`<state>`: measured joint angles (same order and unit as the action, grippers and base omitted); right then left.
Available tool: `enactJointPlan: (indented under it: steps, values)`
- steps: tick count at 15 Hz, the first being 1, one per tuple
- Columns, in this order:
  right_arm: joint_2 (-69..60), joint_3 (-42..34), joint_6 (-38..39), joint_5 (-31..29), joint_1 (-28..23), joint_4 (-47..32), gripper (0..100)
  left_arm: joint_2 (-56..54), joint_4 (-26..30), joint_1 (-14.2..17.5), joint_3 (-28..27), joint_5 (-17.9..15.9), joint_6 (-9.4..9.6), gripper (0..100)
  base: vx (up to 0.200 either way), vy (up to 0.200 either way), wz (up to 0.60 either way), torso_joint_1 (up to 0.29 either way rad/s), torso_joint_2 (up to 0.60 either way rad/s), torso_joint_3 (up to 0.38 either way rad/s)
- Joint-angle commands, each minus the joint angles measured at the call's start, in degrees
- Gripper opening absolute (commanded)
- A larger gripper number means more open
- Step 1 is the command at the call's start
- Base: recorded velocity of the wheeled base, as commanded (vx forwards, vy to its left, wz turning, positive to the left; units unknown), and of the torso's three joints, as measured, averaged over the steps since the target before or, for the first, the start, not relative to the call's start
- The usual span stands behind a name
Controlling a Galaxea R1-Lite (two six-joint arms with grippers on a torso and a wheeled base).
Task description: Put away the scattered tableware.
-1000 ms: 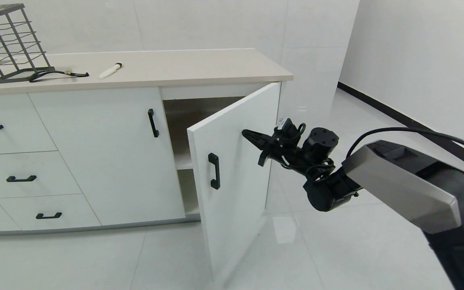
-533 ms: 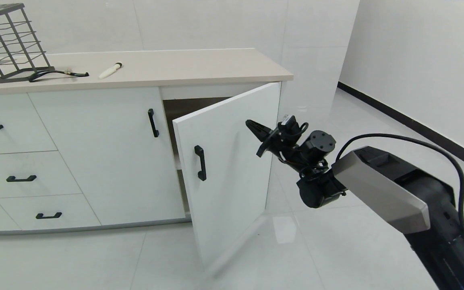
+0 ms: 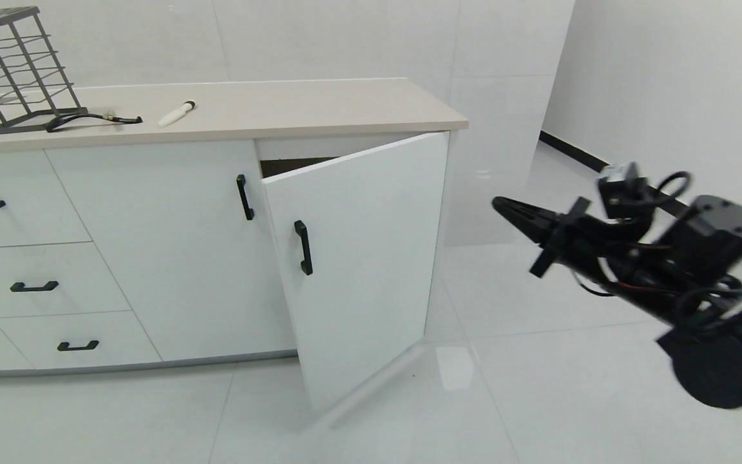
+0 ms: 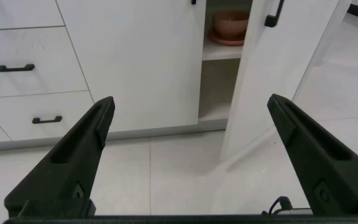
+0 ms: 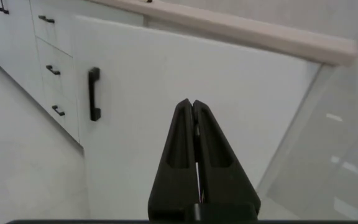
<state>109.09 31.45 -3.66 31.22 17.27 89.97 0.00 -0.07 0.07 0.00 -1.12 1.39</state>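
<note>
Table: we see a beige-topped table (image 3: pixel 319 109) over white cabinets, set against a white wall.
Tableware on the table: a black long-handled utensil (image 3: pixel 91 117) lies at the foot of a dark wire rack (image 3: pixel 17 64). A white-handled utensil (image 3: pixel 176 113) lies near it, not touching.
Tableware in the cabinet: a terracotta bowl (image 4: pixel 230 23) sits on a matching plate (image 4: pixel 219 40) on the upper shelf.
Door: the cabinet door (image 3: pixel 351 258), with a black handle (image 3: pixel 303 247), stands ajar. From the head view it covers most of the opening, leaving a narrow dark gap along its top and handle edge.
Drawers: a stack of drawers (image 3: pixel 23 283) with black pulls sits to the left.
Right claw: the right claw (image 3: pixel 500 205) has its fingers pressed together and holds nothing. It hangs in the air to the right of the door, well apart from it, tip pointing toward it.
Left claw: the left claw (image 4: pixel 190 99) is spread wide with nothing between its fingers, held in the air above table height, facing the gap.
Change: over the last second the door has swung further toward shut. The right claw, then close against the door's face, has drawn back to the right.
</note>
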Motion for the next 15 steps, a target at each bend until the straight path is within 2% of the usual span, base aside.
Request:
enactJointPlan:
  steps: [1,2,4,5,6,9,12,15]
  values:
    - [-34.21,-24.16,-0.12,1.3,-7.43,0.03,0,0.0,0.07,0.01,0.0,-0.02,-0.16,100,0.0,0.0,0.0,0.0,0.0,0.0]
    - [-40.36,-26.71,-0.12,1.3,-9.01,-0.05,0,0.09,0.07,0.01,0.0,-0.02,-0.25,100,0.0,0.0,0.0,0.0,0.0,0.0]
    - [-53.81,-28.46,-0.12,1.21,-12.62,-5.24,0,0.0,0.07,0.01,0.0,-0.02,-0.42,100,0.0,0.0,0.0,0.0,0.0,0.0]
    - [-55.39,-28.55,-0.12,1.12,-12.79,-6.21,0,0.0,0.07,0.01,0.0,-0.02,-0.42,100,0.0,0.0,0.0,0.0,0.0,0.0]
    - [-63.83,-28.64,-0.12,0.86,-13.93,-11.74,0,0.0,0.07,0.01,0.0,-0.02,-0.6,100,0.0,0.0,0.0,0.0,0.0,0.0]
    - [-77.1,-29.17,0.05,-0.11,-15.78,-22.12,0,0.0,0.07,0.01,0.0,-0.02,-0.69,100,0.0,0.0,0.0,0.0,0.0,0.0]
    - [-91.08,-31.01,-0.12,-0.46,-18.59,-35.56,0,0.0,0.07,0.01,0.0,-0.02,-0.69,100,0.0,0.0,0.0,0.0,0.0,0.0]
    - [-107.95,-31.36,-0.21,-0.99,-17.89,-57.97,0,0.0,0.07,0.01,0.0,-0.02,-0.6,100,0.0,0.0,0.0,0.0,0.0,0.0]
